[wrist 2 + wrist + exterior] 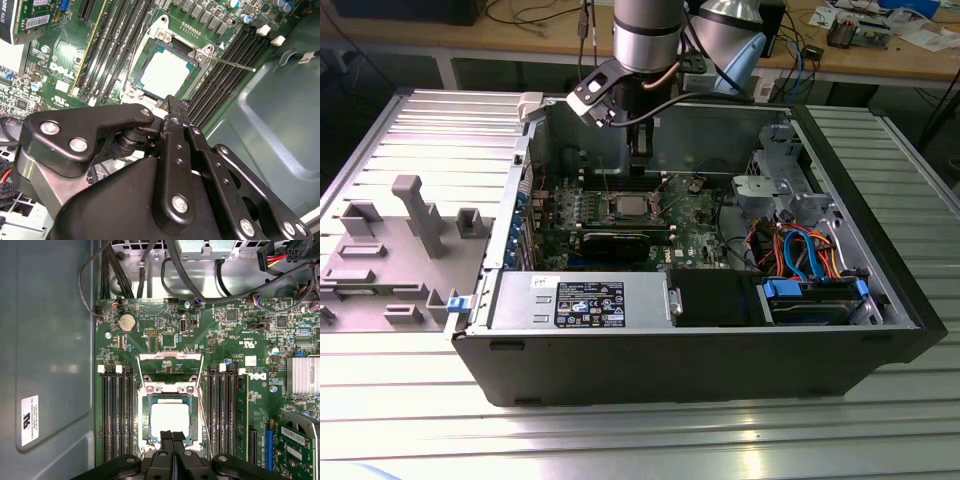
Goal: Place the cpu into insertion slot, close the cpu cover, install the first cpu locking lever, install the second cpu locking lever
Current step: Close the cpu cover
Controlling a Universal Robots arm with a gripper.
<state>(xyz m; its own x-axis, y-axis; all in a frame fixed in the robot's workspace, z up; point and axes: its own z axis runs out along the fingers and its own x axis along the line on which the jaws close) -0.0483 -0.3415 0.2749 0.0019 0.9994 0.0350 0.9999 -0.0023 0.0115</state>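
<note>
The cpu (170,419) lies flat in the insertion slot (146,416), silver top up; both wrist views show it, cpu (165,71). The cpu cover (170,359) stands swung open at the socket's far end, its window showing green board. A thin locking lever (232,62) sticks out from the socket's corner, unlatched. My gripper (172,436) hovers just off the socket's edge, its two black fingers pressed together with nothing between them. In the exterior view the gripper (638,165) hangs inside the case above the cpu (627,207).
Long black memory slots (116,415) flank the socket on both sides. A round coin battery (127,322) sits beyond the cover. Cables (150,270) run along the case wall. A power supply (585,300) and drive bay (810,295) fill the case's near side.
</note>
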